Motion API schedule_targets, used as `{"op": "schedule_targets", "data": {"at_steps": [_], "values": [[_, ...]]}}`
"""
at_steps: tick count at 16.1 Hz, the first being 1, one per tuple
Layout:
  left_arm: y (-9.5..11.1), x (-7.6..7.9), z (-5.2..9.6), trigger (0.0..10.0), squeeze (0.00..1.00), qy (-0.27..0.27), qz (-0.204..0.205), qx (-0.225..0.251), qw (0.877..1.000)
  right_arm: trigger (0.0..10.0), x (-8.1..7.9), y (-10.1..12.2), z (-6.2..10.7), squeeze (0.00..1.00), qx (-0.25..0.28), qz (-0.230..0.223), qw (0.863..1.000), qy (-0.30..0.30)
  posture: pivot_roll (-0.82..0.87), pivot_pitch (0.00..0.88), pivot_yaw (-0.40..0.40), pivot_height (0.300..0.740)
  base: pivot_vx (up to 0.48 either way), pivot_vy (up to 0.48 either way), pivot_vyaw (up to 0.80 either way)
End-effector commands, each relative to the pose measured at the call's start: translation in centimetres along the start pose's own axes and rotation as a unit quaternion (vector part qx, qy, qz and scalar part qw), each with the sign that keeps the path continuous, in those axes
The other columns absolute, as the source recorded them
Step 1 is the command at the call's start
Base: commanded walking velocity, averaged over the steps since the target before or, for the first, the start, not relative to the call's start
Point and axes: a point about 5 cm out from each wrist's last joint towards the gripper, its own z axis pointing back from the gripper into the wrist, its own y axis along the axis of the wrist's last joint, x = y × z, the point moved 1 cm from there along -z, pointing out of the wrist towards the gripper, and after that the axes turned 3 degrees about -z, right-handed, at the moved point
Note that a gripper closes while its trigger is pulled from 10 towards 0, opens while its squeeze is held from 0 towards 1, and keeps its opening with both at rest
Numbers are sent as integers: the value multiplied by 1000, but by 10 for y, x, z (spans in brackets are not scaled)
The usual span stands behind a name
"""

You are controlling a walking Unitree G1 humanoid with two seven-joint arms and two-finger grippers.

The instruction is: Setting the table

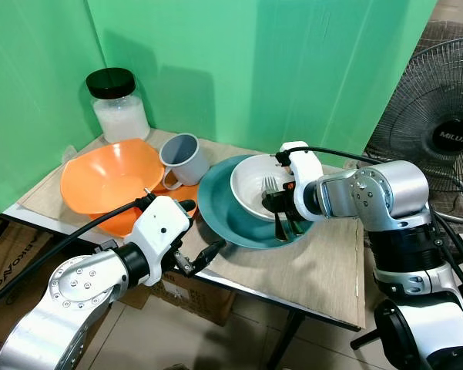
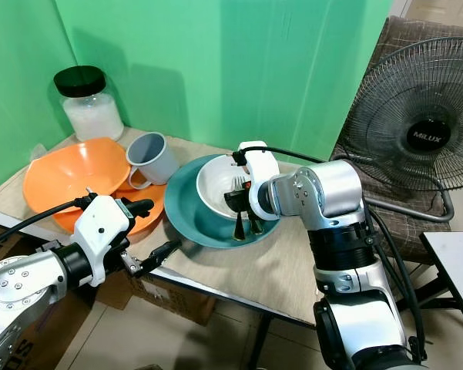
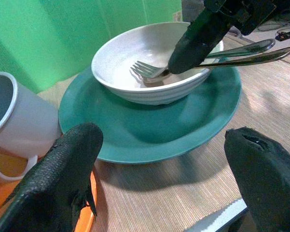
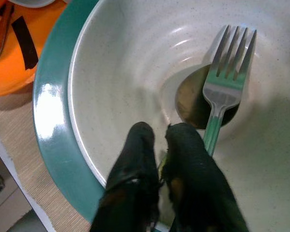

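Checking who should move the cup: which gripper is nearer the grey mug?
Left. The left gripper hovers open off the table's front edge, just ahead of the grey mug; the right gripper is farther, over the white bowl.

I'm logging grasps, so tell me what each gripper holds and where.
The right gripper holds nothing; it is over the fork and spoon handles at the bowl rim. The left gripper holds nothing.

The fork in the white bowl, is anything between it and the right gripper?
Nothing visible. The right gripper sits over the fork handle at the bowl rim, fingers together. The spoon lies under the fork, so it could get picked up too.
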Motion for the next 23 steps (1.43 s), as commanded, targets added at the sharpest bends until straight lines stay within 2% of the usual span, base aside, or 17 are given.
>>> {"op": "schedule_targets", "data": {"at_steps": [1, 9, 10, 11, 13, 14, 16, 23], "values": [[3, 1, 0, 10000, 0, -3, -6, 4, 1000, 0, -1, 11, 6, 0, 20, 5, 1000, -2, -136, 40, -9, 740, 0, 0, 0], [2, 2, 1, 10000, 0, -5, -8, 2, 1000, 0, -3, 12, 9, 0, 28, 1, 1000, 6, -135, 45, -7, 740, 0, 0, 0], [2, 2, 1, 10000, 0, -5, -8, 2, 1000, 0, -3, 15, 9, 0, 44, 10, 999, 3, -136, 43, -7, 740, 0, 0, 0], [2, 1, 0, 10000, 0, -5, -9, 2, 1000, 10000, -3, 18, 10, 0, 60, 17, 998, 2, -137, 43, -6, 740, 0, 0, 0], [2, 1, -1, 10000, 0, -6, -10, 4, 1000, 10000, 0, 18, 10, 0, 62, 18, 998, -15, -139, 39, -8, 740, 0, 0, 0], [3, 1, -1, 10000, 0, -6, -10, 4, 1000, 10000, 1, 18, 10, 541, 60, 13, 998, -17, -138, 38, -8, 740, 0, 0, 0], [3, 2, -2, 10000, 0, -7, -10, 5, 1000, 10000, 2, 14, 11, 996, 47, 0, 999, -22, -139, 37, -10, 740, 0, 0, 0], [2, 4, -2, 10000, 0, -8, -9, 6, 1000, 10000, 4, 9, 10, 1000, 32, -15, 999, -31, -146, 35, -19, 740, 0, 0, 0]]}}
